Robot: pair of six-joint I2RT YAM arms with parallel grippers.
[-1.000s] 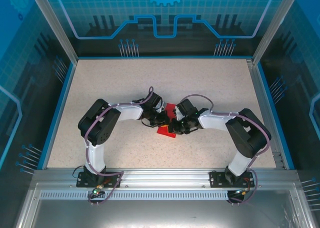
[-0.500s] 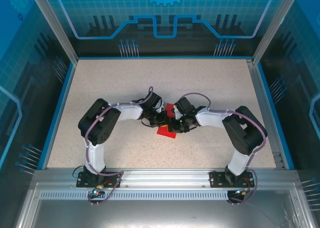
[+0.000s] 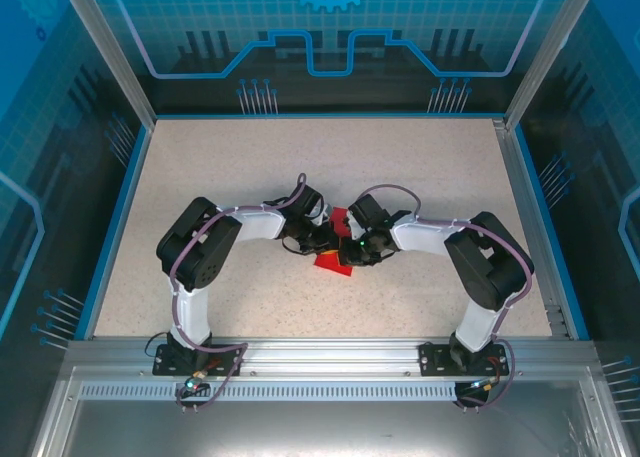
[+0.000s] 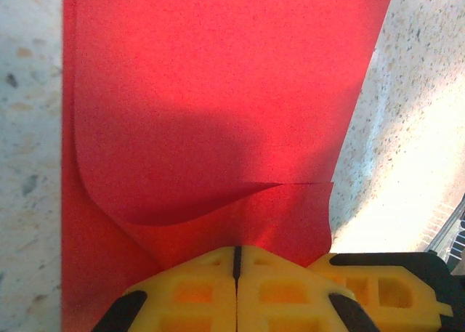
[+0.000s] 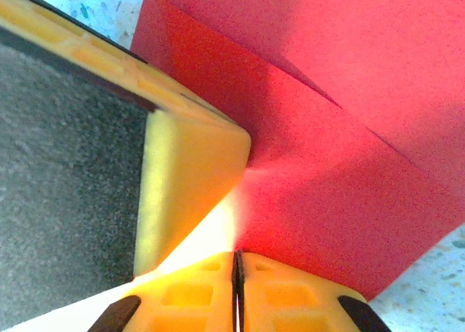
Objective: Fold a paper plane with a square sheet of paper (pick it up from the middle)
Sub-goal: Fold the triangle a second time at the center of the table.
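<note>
The square sheet of paper point(image 3: 333, 261) is bright red and lies on the speckled table between my two wrists, mostly hidden under them from above. In the left wrist view the sheet point(image 4: 218, 92) shows a curled upper flap over a lower layer, with a short straight crease. My left gripper point(image 4: 235, 253) is shut, its tips resting against the paper's near edge. My right gripper point(image 5: 237, 258) is slightly open, tips at the edge of the sheet point(image 5: 349, 128), which shows overlapping folded layers. From above, left gripper point(image 3: 328, 241) and right gripper point(image 3: 348, 249) almost touch. A paper plane shape is not in view.
A yellow finger of the left gripper point(image 5: 190, 173) stands close against my right gripper's tips. The right gripper's finger point(image 4: 381, 282) shows at the lower right of the left wrist view. Blue-edged walls point(image 3: 120, 207) ring the speckled table point(image 3: 250, 157).
The right arm has shifted slightly left, bringing its wrist closer to the left one. The left arm and the paper have hardly moved.
</note>
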